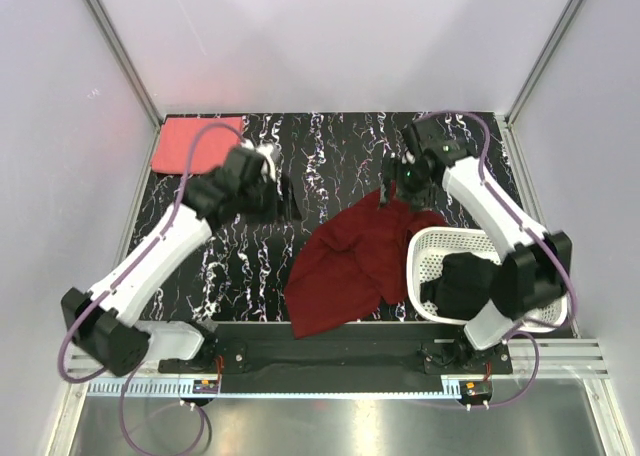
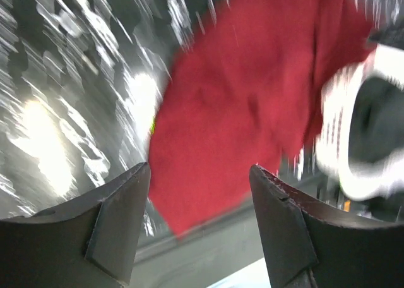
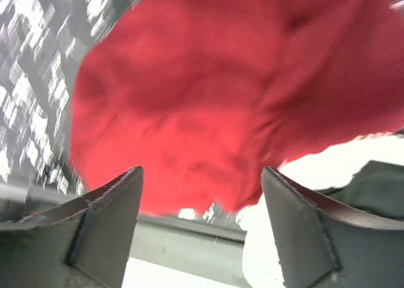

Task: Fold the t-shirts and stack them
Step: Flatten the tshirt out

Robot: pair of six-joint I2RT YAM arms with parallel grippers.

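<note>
I see left gripper (image 1: 288, 198), right gripper (image 1: 392, 188) both spread wide, holding nothing. Maroon t-shirt (image 1: 350, 261) crumpled by near edge of table (image 1: 240, 266), against white basket (image 1: 428, 244).

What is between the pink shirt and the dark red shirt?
In the top view, the left arm sits between the pink shirt and the dark red shirt, above the black marbled table.

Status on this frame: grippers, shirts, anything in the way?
Left gripper open, empty; right gripper open, empty. Maroon shirt crumpled on table, unfolded. Black shirt in basket; coral shirt folded, far-left corner.
</note>
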